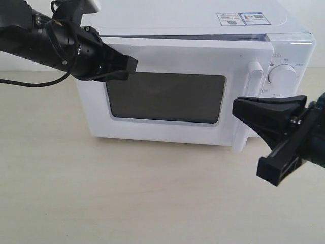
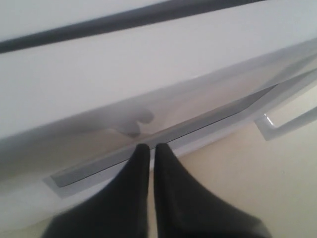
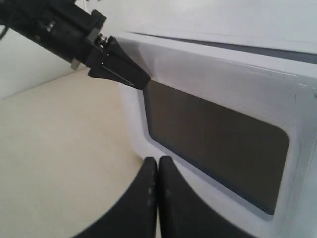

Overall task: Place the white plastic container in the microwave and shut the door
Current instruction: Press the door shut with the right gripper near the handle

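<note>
The white microwave (image 1: 193, 23) stands at the back of the table. Its door (image 1: 167, 56) is swung almost flush with the body, with a thin dark gap along the top edge. The dark window (image 1: 165, 96) shows nothing inside, so the white plastic container is hidden. My left gripper (image 1: 133, 64) is shut, its tip against the door's upper left corner, just above the window. In the left wrist view that gripper (image 2: 150, 147) touches the door (image 2: 124, 74) at the window frame. My right gripper (image 1: 236, 108) is shut and empty, hovering in front of the door by the middle of the bar handle (image 1: 254, 68). In its own view, the right gripper (image 3: 158, 159) sits near the window (image 3: 218, 139).
A round white dial (image 1: 283, 75) sits on the panel right of the handle. The pale wooden table (image 1: 127, 193) stretches in front of the microwave. A black cable trails from the left arm at the far left.
</note>
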Robot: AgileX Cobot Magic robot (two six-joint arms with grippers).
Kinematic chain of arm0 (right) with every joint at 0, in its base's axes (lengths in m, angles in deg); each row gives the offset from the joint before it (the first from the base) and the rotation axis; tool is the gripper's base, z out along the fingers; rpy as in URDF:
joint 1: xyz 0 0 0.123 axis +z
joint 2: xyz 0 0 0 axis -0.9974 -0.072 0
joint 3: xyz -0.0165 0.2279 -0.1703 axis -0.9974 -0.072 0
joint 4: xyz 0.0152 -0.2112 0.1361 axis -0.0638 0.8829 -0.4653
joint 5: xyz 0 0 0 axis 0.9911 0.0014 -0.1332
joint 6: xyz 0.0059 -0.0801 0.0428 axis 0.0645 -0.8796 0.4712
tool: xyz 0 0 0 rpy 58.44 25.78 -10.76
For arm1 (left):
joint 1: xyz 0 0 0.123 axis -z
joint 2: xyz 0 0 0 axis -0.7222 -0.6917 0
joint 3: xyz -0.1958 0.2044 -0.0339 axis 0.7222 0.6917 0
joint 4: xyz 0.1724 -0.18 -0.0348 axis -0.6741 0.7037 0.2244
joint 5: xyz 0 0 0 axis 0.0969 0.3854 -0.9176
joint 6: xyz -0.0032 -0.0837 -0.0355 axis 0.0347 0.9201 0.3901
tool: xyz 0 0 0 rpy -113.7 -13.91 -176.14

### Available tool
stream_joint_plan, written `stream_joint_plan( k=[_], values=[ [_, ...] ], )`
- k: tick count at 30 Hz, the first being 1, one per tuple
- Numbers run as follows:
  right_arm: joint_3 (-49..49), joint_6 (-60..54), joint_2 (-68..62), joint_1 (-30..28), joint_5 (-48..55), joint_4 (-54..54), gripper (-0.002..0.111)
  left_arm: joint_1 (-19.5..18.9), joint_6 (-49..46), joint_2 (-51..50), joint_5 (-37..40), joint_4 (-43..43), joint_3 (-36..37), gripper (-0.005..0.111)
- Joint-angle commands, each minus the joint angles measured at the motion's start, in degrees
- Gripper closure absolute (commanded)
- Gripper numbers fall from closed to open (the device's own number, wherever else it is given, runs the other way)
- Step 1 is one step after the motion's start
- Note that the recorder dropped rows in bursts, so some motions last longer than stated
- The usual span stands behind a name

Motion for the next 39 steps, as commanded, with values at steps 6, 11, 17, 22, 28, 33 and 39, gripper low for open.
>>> stream_joint_plan(
  k=[6,11,17,22,28,33,39],
  values=[
    [1.5,-21.6,-7.1,0.0,-3.7,-27.1,0.109,-0.1,-0.2,0.9,0.1,-0.1,-0.3,0.102],
    [2.7,-35.8,-9.1,7.9,-4.2,-46.9,0.109,-0.1,-0.2,4.4,0.3,-0.1,-0.3,0.102],
    [9.4,-70.0,-18.4,25.2,-9.9,-86.4,0.109,-0.1,9.7,16.1,1.5,-11.9,9.2,0.102],
    [11.2,-72.8,-19.8,26.1,-11.3,-89.6,0.109,-0.1,21.7,36.2,-6.7,-17.7,24.0,0.102],
    [15.0,-74.6,-25.0,26.1,-11.1,-92.1,0.109,-0.1,24.3,52.9,-3.2,-17.7,33.0,0.102],
    [16.2,-77.1,-27.0,24.5,-11.4,-95.7,0.109,-0.1,24.7,60.9,-0.2,-18.2,36.8,0.102],
    [18.8,-77.1,-27.1,18.7,-5.1,-94.9,0.109,-0.1,27.6,63.8,1.7,-23.3,39.7,0.102]
  ],
)
